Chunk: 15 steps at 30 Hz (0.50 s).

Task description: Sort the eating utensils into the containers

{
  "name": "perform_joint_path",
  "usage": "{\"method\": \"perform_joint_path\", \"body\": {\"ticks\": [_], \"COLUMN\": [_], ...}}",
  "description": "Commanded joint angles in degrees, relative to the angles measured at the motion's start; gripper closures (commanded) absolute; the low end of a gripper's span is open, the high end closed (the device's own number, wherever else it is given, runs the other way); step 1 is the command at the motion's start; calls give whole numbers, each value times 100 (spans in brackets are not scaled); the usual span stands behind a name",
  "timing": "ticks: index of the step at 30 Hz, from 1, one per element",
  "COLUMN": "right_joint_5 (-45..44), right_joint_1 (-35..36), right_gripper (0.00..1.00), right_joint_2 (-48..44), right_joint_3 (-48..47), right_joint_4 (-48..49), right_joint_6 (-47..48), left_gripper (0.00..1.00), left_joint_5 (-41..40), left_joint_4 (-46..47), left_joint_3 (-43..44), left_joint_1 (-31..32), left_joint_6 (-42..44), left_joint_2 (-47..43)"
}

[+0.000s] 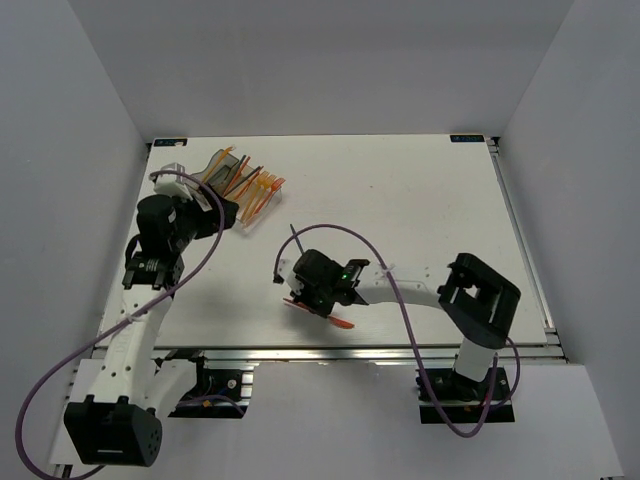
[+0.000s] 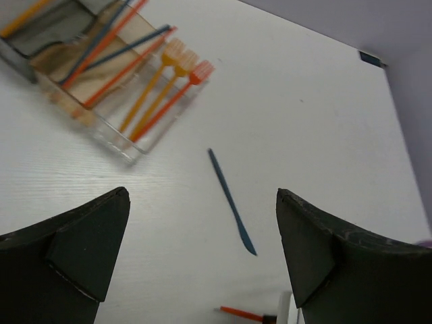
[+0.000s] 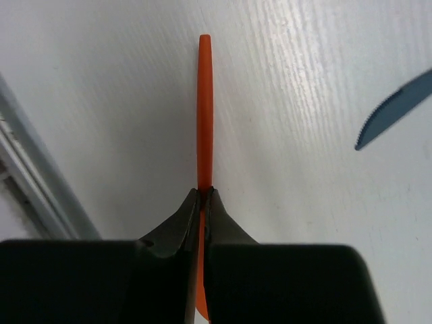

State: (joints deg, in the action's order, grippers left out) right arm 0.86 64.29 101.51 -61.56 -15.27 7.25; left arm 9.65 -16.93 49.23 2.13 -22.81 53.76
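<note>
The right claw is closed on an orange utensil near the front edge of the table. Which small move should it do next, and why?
Probably lift the right claw straight up a little. It is shut on the orange utensil, which looks close to the table, and the containers stand far off at the back left. The blue knife lies between, so rising first should avoid dragging or hitting it.

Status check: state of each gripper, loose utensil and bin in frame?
left gripper: open, nothing between fingers.
right gripper: shut on orange utensil.
orange utensil: pinched, one end sticking out ahead of fingers.
blue knife: loose, flat on table.
clear bin: holds three orange forks.
amber bin: holds orange and blue sticks.
grey bin: partly cropped, contents unclear.
</note>
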Motion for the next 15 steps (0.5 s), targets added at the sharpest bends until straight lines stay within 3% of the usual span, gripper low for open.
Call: {"method": "perform_joint_path", "body": {"ticks": [1, 5, 8, 11, 15], "right_joint_5": [71, 28, 456, 897, 1205], "right_joint_1": [-188, -793, -1233, -1428, -1437], "right_gripper": [100, 100, 100, 100, 100], "right_joint_2": [-885, -1221, -1493, -1924, -2346], "right_joint_3": [39, -102, -32, 319, 434], "right_joint_4": [637, 648, 970, 1830, 2474], "right_joint_6": [-600, -1610, -2594, -3298, -3730], "left_gripper": [2, 2, 2, 2, 2], "left_joint_5": [1336, 2064, 2654, 2796, 2709], "left_joint_4": [471, 848, 1883, 2781, 3080], "left_joint_3": [-238, -518, -1018, -1363, -1469], "left_joint_1": [7, 7, 42, 182, 673], "left_joint_6": [-469, -881, -1609, -2069, -2175], "left_joint_2": [-339, -532, -673, -656, -481]}}
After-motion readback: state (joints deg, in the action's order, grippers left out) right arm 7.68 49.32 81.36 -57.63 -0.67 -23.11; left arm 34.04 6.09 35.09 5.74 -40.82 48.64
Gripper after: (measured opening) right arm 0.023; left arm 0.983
